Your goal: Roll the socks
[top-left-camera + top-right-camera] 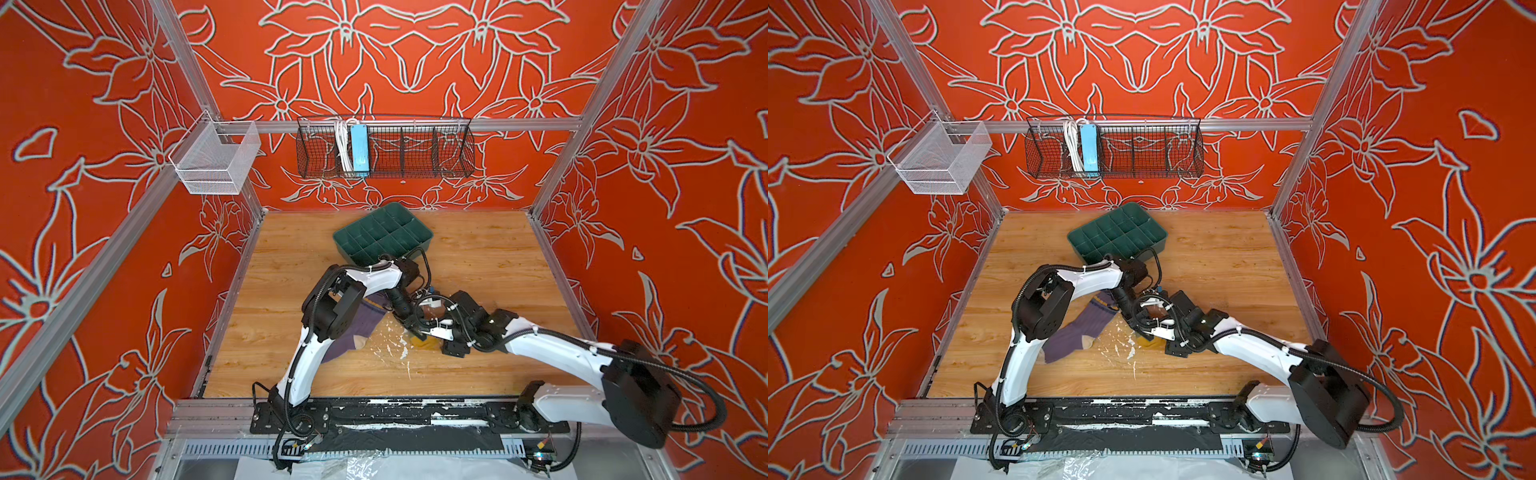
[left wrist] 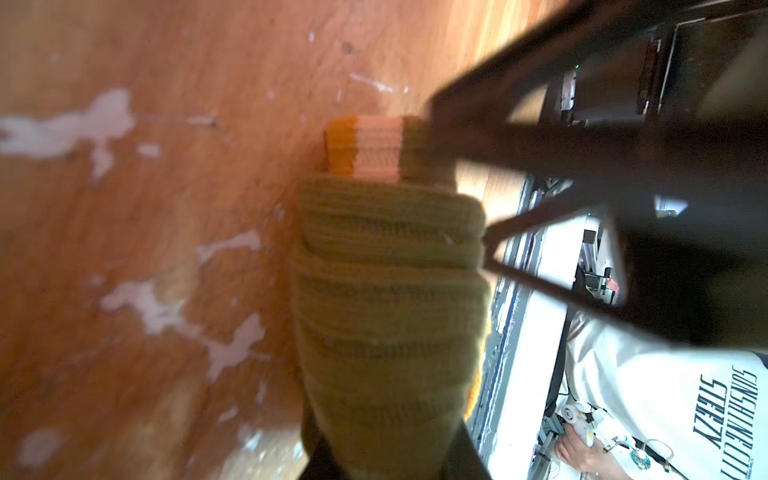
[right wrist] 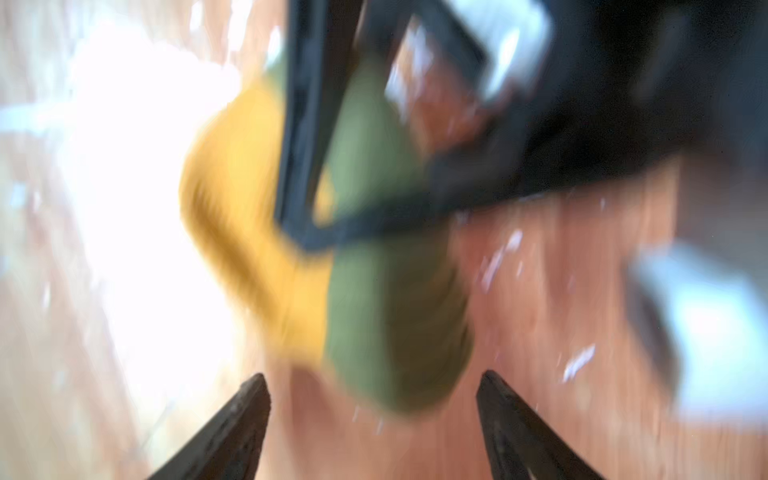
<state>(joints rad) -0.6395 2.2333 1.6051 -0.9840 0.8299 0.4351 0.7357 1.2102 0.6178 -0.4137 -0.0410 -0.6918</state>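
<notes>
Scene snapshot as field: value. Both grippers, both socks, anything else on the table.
left gripper: shut on olive green sock
right gripper: open, sock ahead of its tips, not between them
olive green sock: bunched into a roll, orange heel showing
purple sock: flat on table, unrolled
green divider tray: back of table, set askew
table: wood, white smears near the middle

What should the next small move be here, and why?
Probably move the right gripper in further to the green sock, to go on rolling it. Its jaws stand open with nothing between them, while the left gripper holds that sock bunched into a roll. The purple sock lies flat and unrolled on the table, so the free arm is likely needed there later.
</notes>
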